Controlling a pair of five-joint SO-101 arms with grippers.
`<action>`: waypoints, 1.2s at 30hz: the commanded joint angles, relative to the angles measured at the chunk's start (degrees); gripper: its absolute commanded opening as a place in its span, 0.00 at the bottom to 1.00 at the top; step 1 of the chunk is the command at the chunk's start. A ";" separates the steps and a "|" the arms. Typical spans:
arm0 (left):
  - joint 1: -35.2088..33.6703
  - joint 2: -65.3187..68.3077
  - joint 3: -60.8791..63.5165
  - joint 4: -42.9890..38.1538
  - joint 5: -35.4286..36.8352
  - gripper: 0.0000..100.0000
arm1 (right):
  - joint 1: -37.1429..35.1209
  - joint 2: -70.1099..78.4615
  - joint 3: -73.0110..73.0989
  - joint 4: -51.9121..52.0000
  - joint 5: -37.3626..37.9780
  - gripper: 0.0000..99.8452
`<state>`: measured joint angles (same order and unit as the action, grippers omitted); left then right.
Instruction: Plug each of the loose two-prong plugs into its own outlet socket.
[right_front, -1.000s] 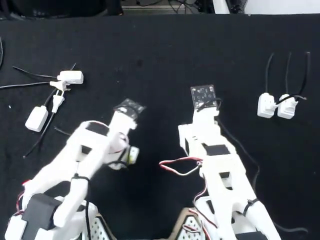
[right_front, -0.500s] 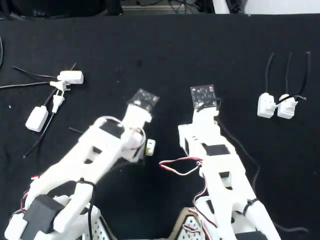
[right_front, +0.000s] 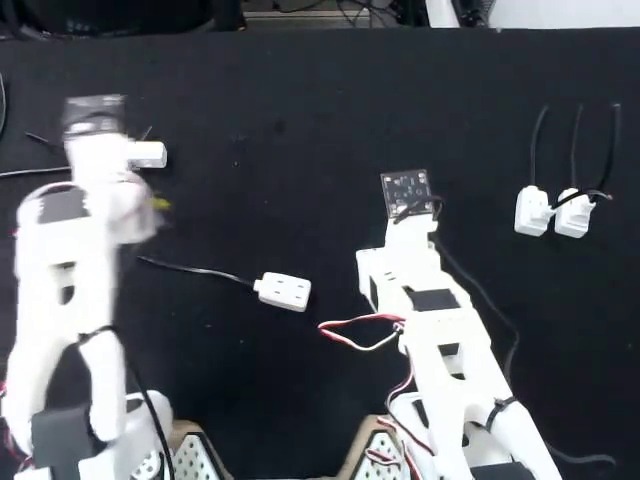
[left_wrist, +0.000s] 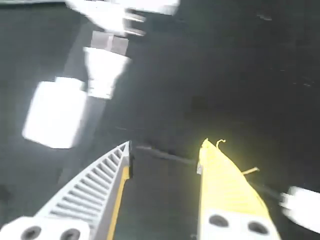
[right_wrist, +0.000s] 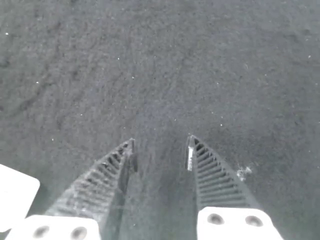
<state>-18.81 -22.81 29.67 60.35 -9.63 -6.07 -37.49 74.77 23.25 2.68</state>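
A white outlet socket (right_front: 283, 290) lies in the middle of the black table, its black cord trailing left. My left arm (right_front: 75, 215) hangs over the far-left cluster of white plug parts, where one white piece (right_front: 146, 154) sticks out beside it. In the left wrist view my left gripper (left_wrist: 165, 150) is open above the cloth, with a white block (left_wrist: 55, 115) and a white plug (left_wrist: 105, 70) just ahead. My right gripper (right_wrist: 160, 147) is open over bare cloth at the table's centre. Two more white plug bodies (right_front: 532, 210) (right_front: 575, 213) with black cords sit at the right.
A thin black cable (left_wrist: 165, 155) crosses between the left fingertips. A white corner (right_wrist: 15, 195) shows at the edge of the right wrist view. Red and white servo wires (right_front: 360, 335) loop beside the right arm. Black cloth covers the whole table.
The left arm has swung from the table's middle to the far-left plug cluster. The white outlet socket that was at its gripper now lies alone on the cloth. The right arm has kept still.
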 joint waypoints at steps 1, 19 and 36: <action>-8.48 -0.79 -3.74 -1.58 -13.71 0.22 | 1.14 -1.89 -1.89 -1.32 -0.18 0.16; -22.02 28.75 -20.44 16.44 -46.77 0.22 | 1.14 -1.80 -1.89 -1.32 -0.09 0.16; -24.75 38.59 -24.13 21.89 -46.51 0.03 | 1.14 -1.80 -1.89 -1.32 -0.09 0.16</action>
<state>-42.11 16.22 9.19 77.49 -55.87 -6.07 -37.49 74.77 23.25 2.68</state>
